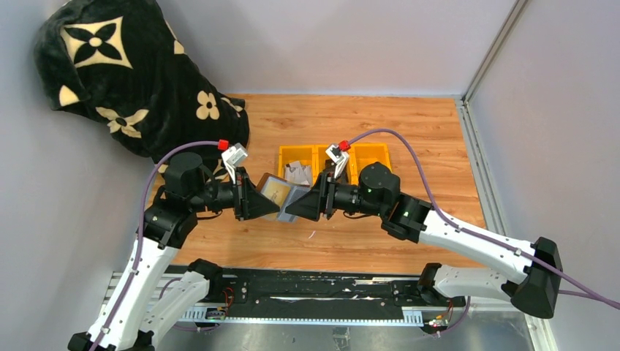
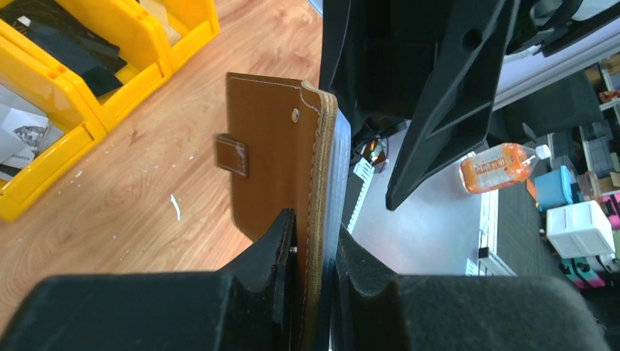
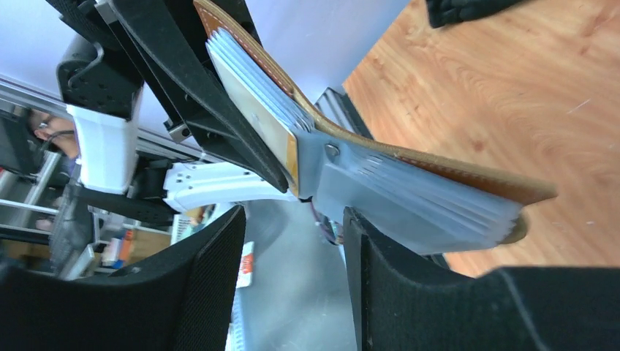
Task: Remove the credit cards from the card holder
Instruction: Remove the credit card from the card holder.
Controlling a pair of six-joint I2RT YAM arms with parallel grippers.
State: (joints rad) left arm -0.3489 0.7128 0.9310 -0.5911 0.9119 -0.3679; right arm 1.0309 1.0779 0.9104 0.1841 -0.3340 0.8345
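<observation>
The card holder (image 1: 284,196), brown leather with a snap tab, hangs open above the table between both grippers. My left gripper (image 1: 257,199) is shut on one leaf of it; in the left wrist view my left gripper (image 2: 316,245) pinches the stitched edge of the card holder (image 2: 270,146). The right wrist view shows the card holder's leather cover (image 3: 468,175), grey clear sleeves (image 3: 409,197) and a cream card (image 3: 256,110) in the held half. My right gripper (image 3: 292,230) is open. One of its fingers (image 3: 380,263) lies against the sleeves, with nothing between the jaws. My right gripper also shows in the top view (image 1: 303,205).
A yellow three-compartment tray (image 1: 289,156) stands just behind the grippers, with paper and dark items in it, and shows in the left wrist view (image 2: 139,80). A black flower-patterned blanket (image 1: 124,73) fills the back left corner. Grey walls close the back and right.
</observation>
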